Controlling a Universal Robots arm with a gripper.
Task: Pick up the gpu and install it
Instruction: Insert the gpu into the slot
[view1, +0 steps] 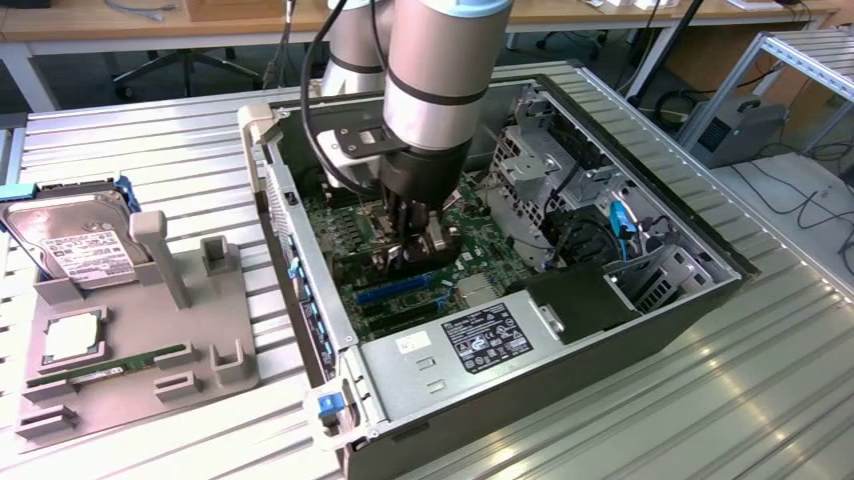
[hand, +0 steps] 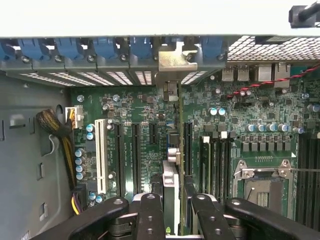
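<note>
The arm is down inside the open computer case (view1: 641, 300) here, and the end effector (view1: 414, 250) is clamped on the gpu (hand: 172, 180), holding it edge-on over the motherboard (hand: 240, 115); in the wrist view the card runs as a thin line straight away from the fingers (hand: 150, 215) toward the back wall of the case, with its silvery bracket (hand: 172, 57) already up against the row of slot openings with the blue clips (hand: 105, 47).

So the step in hand looks like the seating itself — card gripped, hovering at or just touching a slot; I can't tell if the edge connector is in yet.

To do this bit well, my take:
- keep the card dead upright; any tilt and the contacts ride the slot lip instead of dropping in
- line it along the black slot (hand: 187, 145) beside it, not the white slot (hand: 101, 155) — that one sits well off to the side
- bracket tab has to slide into its gap in the rear wall at the same time; if it hangs up there, pushing harder just flexes the board
- press straight down, even pressure along the length

Over on the tabletop (view1: 174, 140) the grey fixture (view1: 147, 340) has the hard drive (view1: 74, 235) and the green memory stick (view1: 127, 362) parked in it.
</note>
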